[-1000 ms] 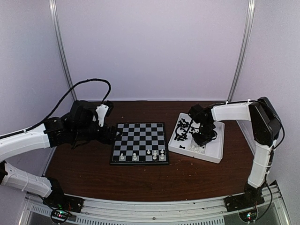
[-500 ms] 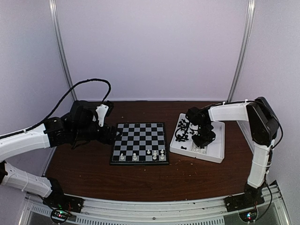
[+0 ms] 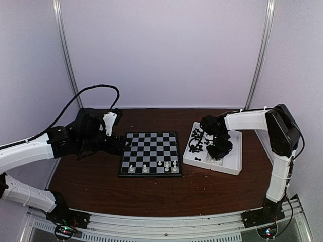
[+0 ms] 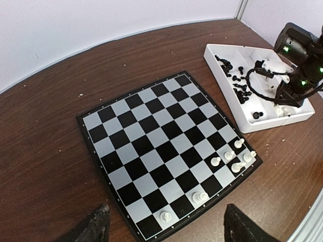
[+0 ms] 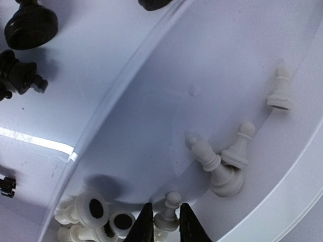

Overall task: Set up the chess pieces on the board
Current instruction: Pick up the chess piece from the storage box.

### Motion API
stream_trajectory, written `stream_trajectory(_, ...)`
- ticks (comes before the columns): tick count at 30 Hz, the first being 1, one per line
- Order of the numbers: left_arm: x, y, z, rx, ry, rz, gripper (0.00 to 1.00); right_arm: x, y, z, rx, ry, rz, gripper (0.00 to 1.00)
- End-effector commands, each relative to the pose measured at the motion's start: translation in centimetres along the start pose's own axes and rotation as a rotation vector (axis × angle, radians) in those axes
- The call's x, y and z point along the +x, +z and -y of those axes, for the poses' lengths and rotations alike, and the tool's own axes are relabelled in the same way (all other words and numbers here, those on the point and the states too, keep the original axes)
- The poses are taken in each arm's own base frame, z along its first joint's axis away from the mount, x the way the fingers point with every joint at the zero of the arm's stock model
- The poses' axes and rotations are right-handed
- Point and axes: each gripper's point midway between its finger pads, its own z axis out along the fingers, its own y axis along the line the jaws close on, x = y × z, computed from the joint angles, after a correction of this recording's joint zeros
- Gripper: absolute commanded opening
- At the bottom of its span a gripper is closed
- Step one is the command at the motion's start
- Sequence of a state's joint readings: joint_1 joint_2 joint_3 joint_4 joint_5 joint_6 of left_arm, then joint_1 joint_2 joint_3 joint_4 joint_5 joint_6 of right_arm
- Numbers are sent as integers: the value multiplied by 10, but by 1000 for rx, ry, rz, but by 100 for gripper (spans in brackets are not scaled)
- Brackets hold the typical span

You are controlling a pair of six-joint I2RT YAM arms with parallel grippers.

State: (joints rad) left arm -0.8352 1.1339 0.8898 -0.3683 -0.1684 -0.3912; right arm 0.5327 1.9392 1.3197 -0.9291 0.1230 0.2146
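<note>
The board lies mid-table with several white chess pieces along its near rows, also seen as white pieces in the left wrist view. My right gripper reaches down into the white tray. In the right wrist view its gripper is part open around a small white pawn, with one finger on each side of the pawn's base. Loose white pieces and black pieces lie around it. My left gripper hovers open at the board's left edge, holding nothing.
The divided tray sits right of the board, with black pieces heaped in its far-left compartment and white ones nearer. Bare brown table lies in front of the board. Enclosure walls stand close on three sides.
My right gripper has shifted slightly inside the tray and sits around the white pawn. The left arm has not moved.
</note>
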Motion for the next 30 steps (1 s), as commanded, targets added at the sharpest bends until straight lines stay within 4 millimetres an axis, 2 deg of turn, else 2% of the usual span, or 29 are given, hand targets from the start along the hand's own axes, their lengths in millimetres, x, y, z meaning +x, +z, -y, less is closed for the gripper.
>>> stream_trajectory(1,-7,-3,-1,-9,8,35,77,-1,-13,-3,-18,8,13,22)
stream_trajectory(7,-8,-1,0,-4,8,33,77,5,-10,-3,-11,12,-2,26)
stream_trajectory(15,-9,1,1,-2,13,30,77,7,-7,-4,-9,14,-15,20)
stream_trajectory(20,-9,2,2,0,13,27,77,2,-11,0,10,9,16,14)
stream_trajectory(24,-10,2,2,0,13,27,77,-6,-15,1,15,3,52,13)
stream_trajectory(30,-12,2,3,2,15,27,77,-16,-31,8,49,-8,131,11)
